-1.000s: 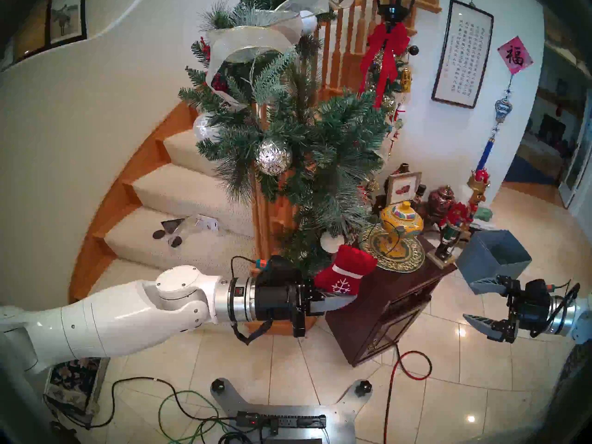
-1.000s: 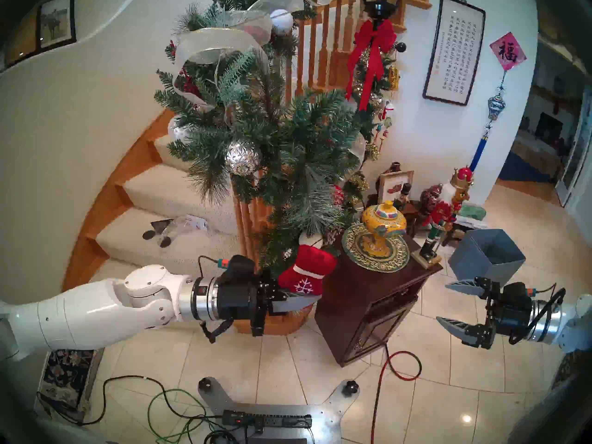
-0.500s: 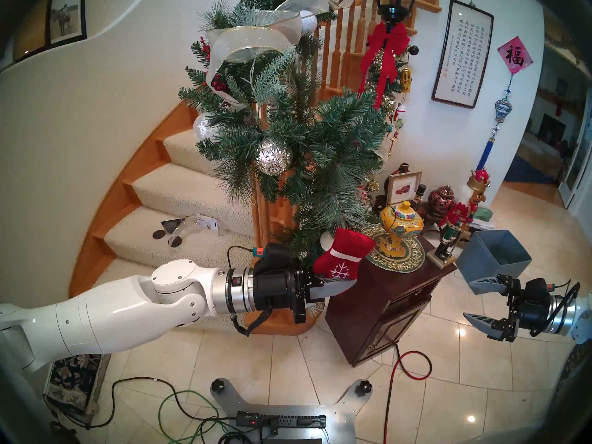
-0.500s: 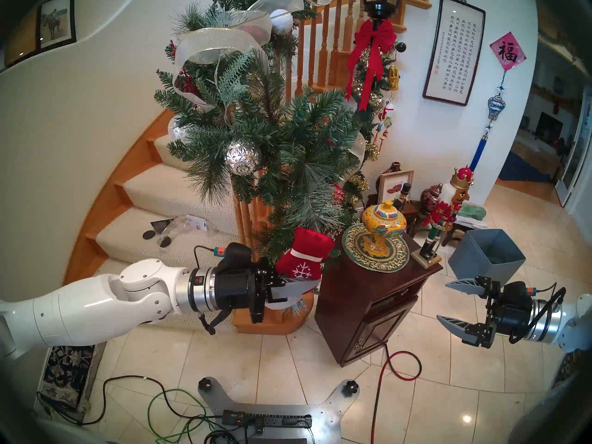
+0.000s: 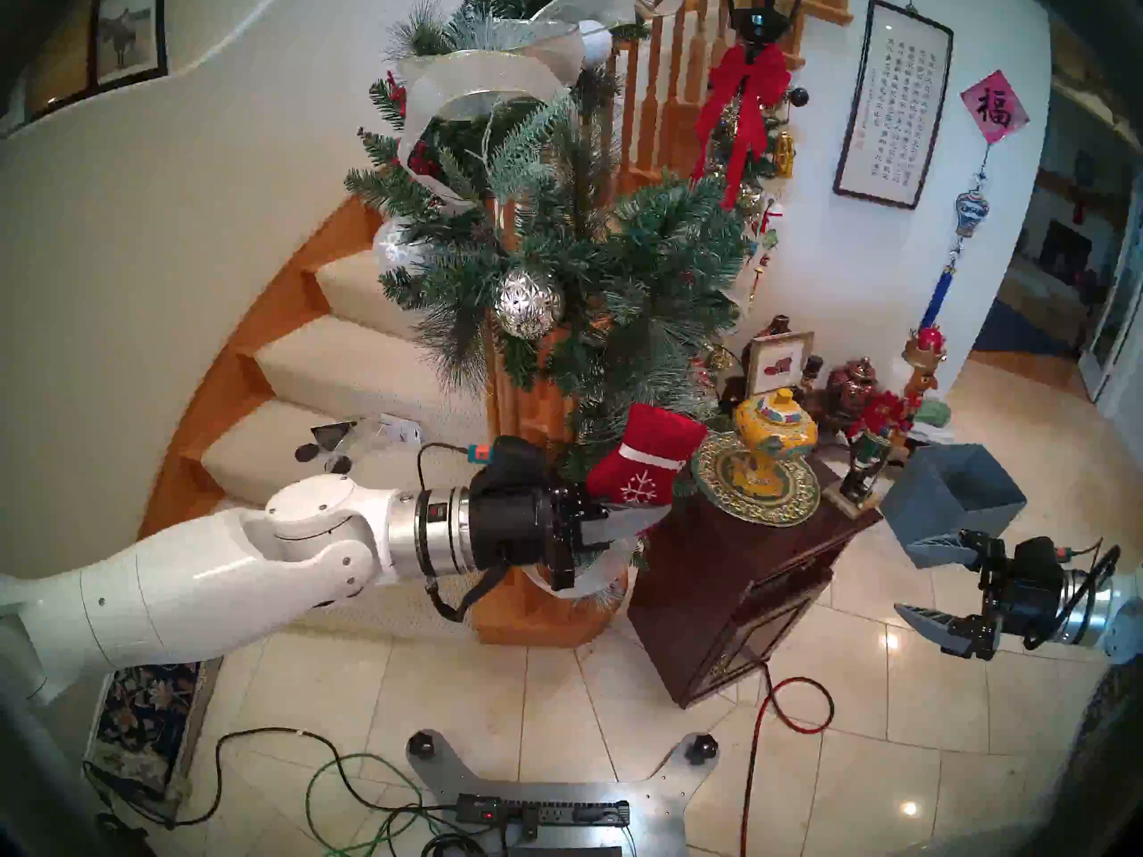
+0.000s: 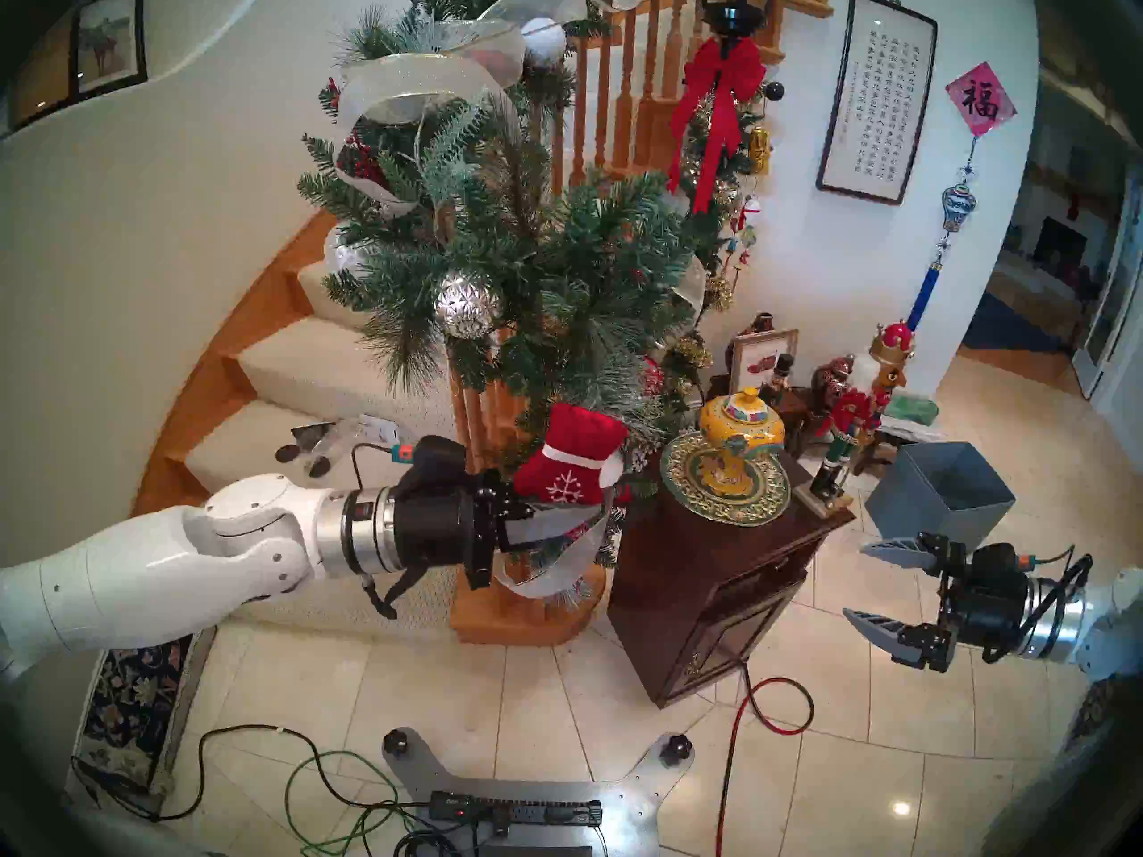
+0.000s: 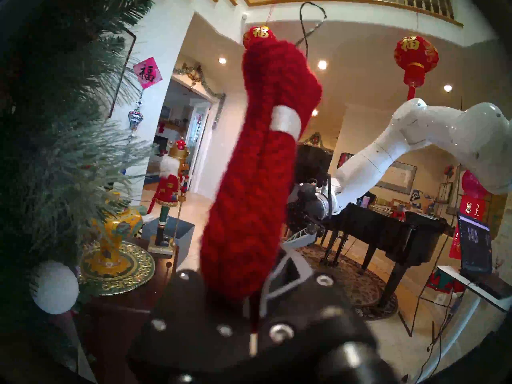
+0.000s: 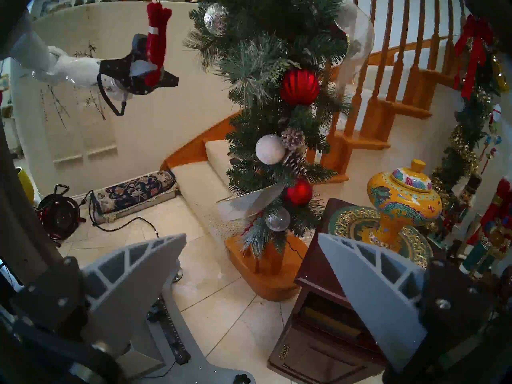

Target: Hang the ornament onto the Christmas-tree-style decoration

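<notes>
The ornament is a red stocking with a white snowflake and a white cuff stripe, held upright. My left gripper is shut on its lower end, and the wide cuff end is in front of the green garland on the stair post, not touching it. In the head right view, ornament, left gripper and garland stand the same way. In the left wrist view the stocking rises from the jaws, with pine needles to its left. My right gripper hangs open and empty, far right.
A dark wooden cabinet stands right of the post, bearing a yellow jar and a nutcracker. A grey-blue box sits behind my right gripper. The post's wooden base, carpeted stairs and floor cables lie below.
My left arm has lifted the stocking up and slightly left, from beside the cabinet top to in front of the garland, still clear of its branches. The right arm has not moved.
</notes>
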Controlling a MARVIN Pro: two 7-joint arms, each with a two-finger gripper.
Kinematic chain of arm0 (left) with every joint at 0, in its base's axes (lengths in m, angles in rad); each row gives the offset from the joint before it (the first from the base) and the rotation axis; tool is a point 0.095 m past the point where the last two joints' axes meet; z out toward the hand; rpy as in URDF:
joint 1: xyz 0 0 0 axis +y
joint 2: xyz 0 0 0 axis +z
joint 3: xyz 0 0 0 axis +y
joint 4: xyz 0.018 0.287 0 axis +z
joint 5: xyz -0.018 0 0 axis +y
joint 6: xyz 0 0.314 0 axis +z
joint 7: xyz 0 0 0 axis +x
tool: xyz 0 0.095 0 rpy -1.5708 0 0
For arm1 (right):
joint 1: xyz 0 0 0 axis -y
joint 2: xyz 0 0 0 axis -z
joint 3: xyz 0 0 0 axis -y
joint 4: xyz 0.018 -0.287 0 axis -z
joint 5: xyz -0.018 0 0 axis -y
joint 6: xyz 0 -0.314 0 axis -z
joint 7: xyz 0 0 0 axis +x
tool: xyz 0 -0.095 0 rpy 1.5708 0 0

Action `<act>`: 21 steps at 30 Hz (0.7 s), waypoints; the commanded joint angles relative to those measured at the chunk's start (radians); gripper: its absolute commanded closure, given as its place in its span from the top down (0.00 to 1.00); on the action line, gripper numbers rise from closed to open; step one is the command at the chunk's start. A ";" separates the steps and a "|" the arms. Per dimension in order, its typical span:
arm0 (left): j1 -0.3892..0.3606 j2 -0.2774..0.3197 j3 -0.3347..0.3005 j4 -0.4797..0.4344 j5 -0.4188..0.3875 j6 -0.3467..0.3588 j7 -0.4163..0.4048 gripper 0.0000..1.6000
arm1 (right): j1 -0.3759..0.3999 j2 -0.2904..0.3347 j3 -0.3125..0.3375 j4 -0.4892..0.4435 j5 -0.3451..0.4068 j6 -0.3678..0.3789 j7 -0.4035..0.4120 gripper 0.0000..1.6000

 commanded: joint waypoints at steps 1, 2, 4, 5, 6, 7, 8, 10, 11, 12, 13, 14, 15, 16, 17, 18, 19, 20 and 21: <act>-0.024 0.030 -0.039 -0.008 -0.052 0.014 0.000 0.00 | 0.004 -0.002 0.003 0.001 -0.001 0.000 0.105 1.00; -0.024 0.033 -0.044 -0.007 -0.061 0.015 0.000 0.00 | 0.005 -0.001 0.003 0.003 0.004 0.000 0.117 1.00; -0.026 0.036 -0.053 -0.005 -0.076 0.018 -0.001 0.00 | 0.003 -0.002 0.003 -0.001 -0.004 0.000 0.096 1.00; -0.026 0.038 -0.057 -0.004 -0.085 0.019 -0.001 0.00 | 0.004 -0.001 0.003 0.002 0.002 0.000 0.111 1.00; -0.026 0.040 -0.062 -0.004 -0.093 0.021 -0.001 0.00 | 0.004 -0.001 0.003 0.001 0.001 0.000 0.109 1.00; -0.027 0.042 -0.066 -0.005 -0.100 0.021 -0.002 0.00 | 0.003 -0.002 0.003 -0.001 -0.005 0.000 0.095 1.00; -0.027 0.044 -0.071 -0.006 -0.111 0.023 -0.003 0.00 | 0.004 -0.002 0.003 0.001 0.000 0.000 0.106 1.00; -0.027 0.046 -0.078 -0.008 -0.127 0.025 -0.003 0.00 | 0.004 -0.001 0.003 0.002 0.002 0.000 0.112 1.00; -0.027 0.047 -0.082 -0.008 -0.135 0.027 -0.005 0.00 | 0.003 -0.002 0.003 -0.001 -0.004 0.000 0.097 1.00; -0.026 0.048 -0.085 -0.010 -0.146 0.028 -0.003 0.00 | 0.005 -0.001 0.003 0.003 0.004 0.000 0.119 1.00; -0.026 0.048 -0.088 -0.010 -0.154 0.029 -0.006 0.00 | 0.003 -0.002 0.003 0.000 -0.002 0.000 0.102 1.00; -0.025 0.048 -0.091 -0.010 -0.164 0.030 -0.007 0.00 | 0.003 -0.002 0.003 0.000 -0.002 0.000 0.103 1.00; -0.024 0.048 -0.095 -0.011 -0.175 0.031 -0.006 0.00 | 0.004 -0.002 0.003 0.001 -0.001 0.000 0.105 1.00; -0.025 0.048 -0.097 -0.013 -0.181 0.033 -0.006 0.00 | 0.004 -0.002 0.003 0.001 -0.001 0.000 0.106 1.00; -0.026 0.047 -0.098 -0.013 -0.185 0.035 -0.006 0.00 | 0.003 -0.002 0.003 -0.001 -0.004 0.000 0.097 1.00; -0.027 0.046 -0.100 -0.014 -0.191 0.037 -0.005 0.00 | 0.004 -0.002 0.003 0.001 0.000 0.000 0.108 1.00; -0.027 0.044 -0.102 -0.015 -0.197 0.039 -0.003 0.00 | 0.004 -0.001 0.003 0.002 0.001 0.000 0.111 1.00; -0.028 0.042 -0.103 -0.017 -0.202 0.040 -0.002 0.00 | 0.003 -0.002 0.003 -0.001 -0.005 0.000 0.097 1.00; -0.029 0.041 -0.105 -0.019 -0.207 0.042 -0.001 0.00 | 0.004 -0.002 0.003 0.001 -0.002 0.000 0.104 1.00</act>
